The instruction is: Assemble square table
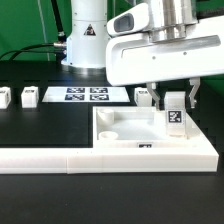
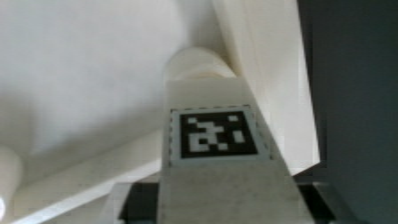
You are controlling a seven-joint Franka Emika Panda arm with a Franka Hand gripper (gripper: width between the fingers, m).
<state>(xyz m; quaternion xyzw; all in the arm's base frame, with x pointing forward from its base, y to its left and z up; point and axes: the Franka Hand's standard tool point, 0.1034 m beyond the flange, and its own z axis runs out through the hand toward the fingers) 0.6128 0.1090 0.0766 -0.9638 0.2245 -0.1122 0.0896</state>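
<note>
The white square slab [image 1: 130,135] lies at the exterior view's lower right, with two round sockets on its left side and a tag on its front side [image 1: 145,148]. My gripper [image 1: 176,104] is shut on a white tagged leg block [image 1: 176,118] and holds it upright over the slab's near corner, on the exterior view's right. In the wrist view the leg [image 2: 214,135] runs from between my gripper [image 2: 217,200] down to the slab's corner [image 2: 203,66]. Whether its tip sits in a socket is hidden.
Two loose leg blocks [image 1: 4,97] [image 1: 29,97] stand at the exterior view's left, and another [image 1: 146,96] stands behind the slab. The marker board [image 1: 87,95] lies at the back. The long white rail [image 1: 60,158] runs along the slab's front.
</note>
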